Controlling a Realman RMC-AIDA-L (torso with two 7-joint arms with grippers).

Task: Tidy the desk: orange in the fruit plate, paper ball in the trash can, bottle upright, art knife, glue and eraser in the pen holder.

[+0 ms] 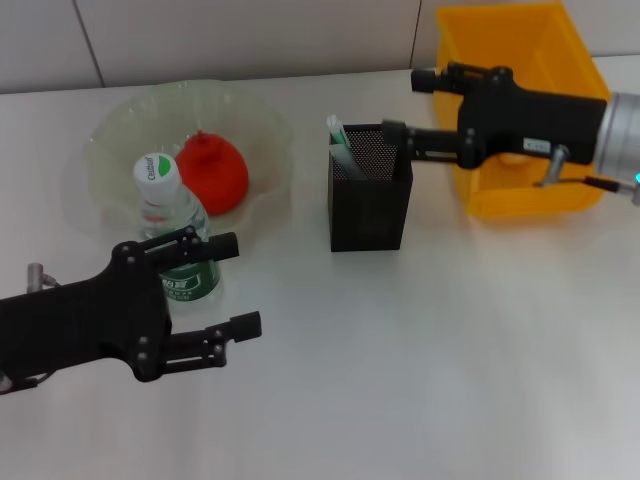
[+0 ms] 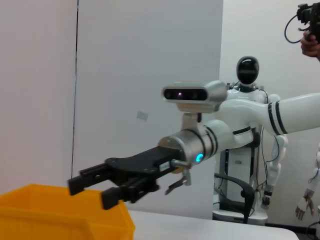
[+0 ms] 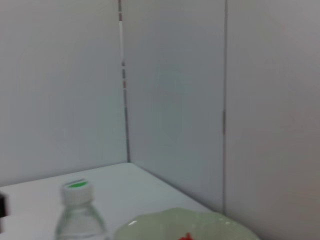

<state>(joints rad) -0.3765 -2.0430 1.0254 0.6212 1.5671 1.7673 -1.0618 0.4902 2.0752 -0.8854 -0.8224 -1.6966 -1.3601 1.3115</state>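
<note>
My left gripper gapes empty beside the upright bottle; my right gripper, open, holds nothing above the pen holder. Orange sits in the fruit plate — little seems left.

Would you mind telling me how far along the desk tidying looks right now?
Mostly done: the orange sits in the fruit plate, the bottle stands upright, and items show in the pen holder. The left end effector is open beside the bottle; the right end effector hovers at the holder.
</note>
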